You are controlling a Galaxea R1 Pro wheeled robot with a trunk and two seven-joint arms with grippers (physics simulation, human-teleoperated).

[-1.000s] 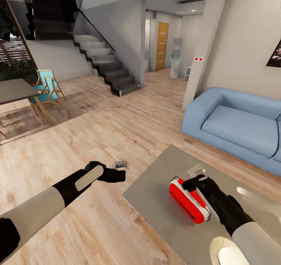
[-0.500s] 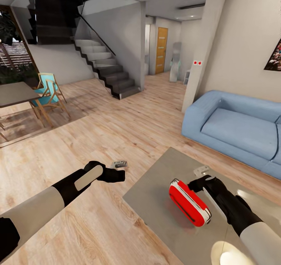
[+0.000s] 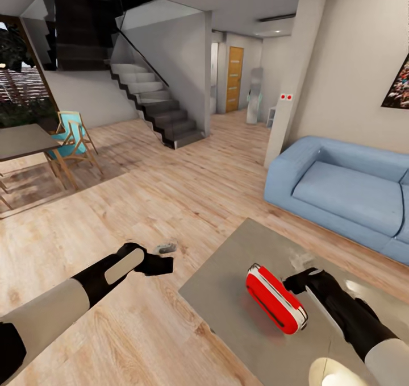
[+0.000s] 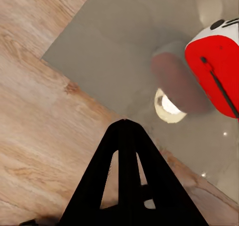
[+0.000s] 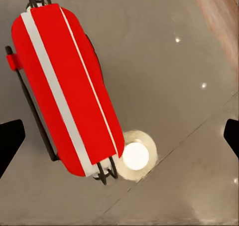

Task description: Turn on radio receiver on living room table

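The red radio receiver (image 3: 275, 298) with white trim bands lies on its side on the glossy grey table (image 3: 227, 283), near the table's front left part. In the right wrist view the radio receiver (image 5: 64, 86) shows its thin black handle along one side. My right gripper (image 3: 296, 282) hovers just right of the radio, apart from it; its fingers (image 5: 10, 141) stand wide open at the picture's edges. My left gripper (image 3: 166, 265) is shut over the wood floor left of the table, its closed fingertips (image 4: 124, 126) pointing at the table (image 4: 114, 46) and the radio receiver (image 4: 219, 71).
A small grey part of the left gripper shows against the plank floor. A blue sofa (image 3: 341, 190) stands behind the table at the right. A darker dining table (image 3: 23, 141) and a turquoise chair (image 3: 71, 138) are far left, stairs (image 3: 153, 104) at the back.
My right gripper has drawn back from the radio's far end to its right side. The left arm has sunk a little to the left. The head view has shifted slightly.
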